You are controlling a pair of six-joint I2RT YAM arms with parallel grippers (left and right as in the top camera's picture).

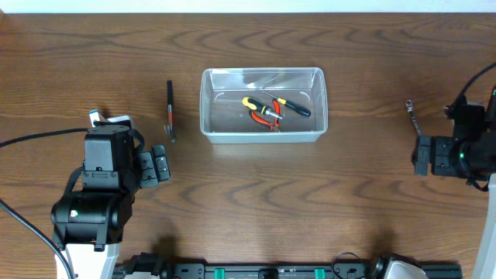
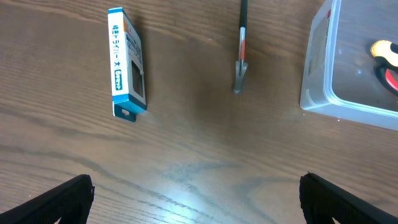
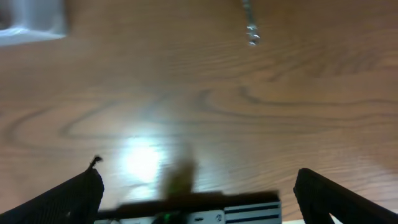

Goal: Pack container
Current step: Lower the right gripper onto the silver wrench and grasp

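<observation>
Nearest to us, the left gripper (image 1: 159,164) hangs released over the near-left part of the desk (image 1: 256,201), its jaws spread wide with nothing between them. The right gripper (image 1: 419,155) hangs likewise released by the right edge. Just beyond the left gripper lies a slim black tool (image 2: 242,43). Its long axis runs near to far and its metal head points back toward us, so the jaws, spread left to right, already sit crosswise to its shaft. We judge the coming move to turn on the right gripper instead. A blue-and-white box (image 2: 127,62) lies further left, also lengthwise near to far. Japanese-looking characters run down its face, too small for us to read. A small metal tool (image 1: 413,116) lies just beyond the right gripper, angled slightly off the near-far line. Farther back, in the middle of the desk's far half, stands the container (image 1: 208,108), its long axis running left to right. It is up and to the right of the left gripper, which is nearer to it than the right one. It already holds red-handled pliers (image 1: 266,118) and a yellow-and-black screwdriver (image 1: 288,105), and we see no brand on either.
</observation>
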